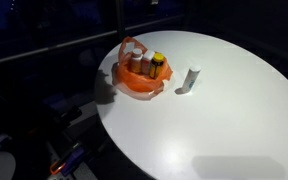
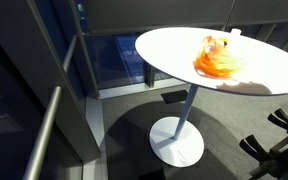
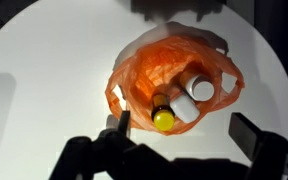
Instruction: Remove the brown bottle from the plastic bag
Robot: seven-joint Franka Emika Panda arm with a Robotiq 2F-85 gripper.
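An orange plastic bag (image 1: 139, 82) sits on a round white table (image 1: 224, 120); it also shows in an exterior view (image 2: 217, 62) and in the wrist view (image 3: 144, 70). A brown bottle with a yellow cap (image 3: 161, 110) stands in the bag next to two white-capped bottles (image 3: 194, 95). The brown bottle also shows in an exterior view (image 1: 156, 67). My gripper (image 3: 188, 128) is open and empty. It hangs above the near edge of the bag, one finger on each side of the bottles. The gripper does not show clearly in either exterior view.
A small white bottle (image 1: 192, 77) stands on the table beside the bag. The table has a single pedestal foot (image 2: 177, 140). Dark railings and dark floor surround the table.
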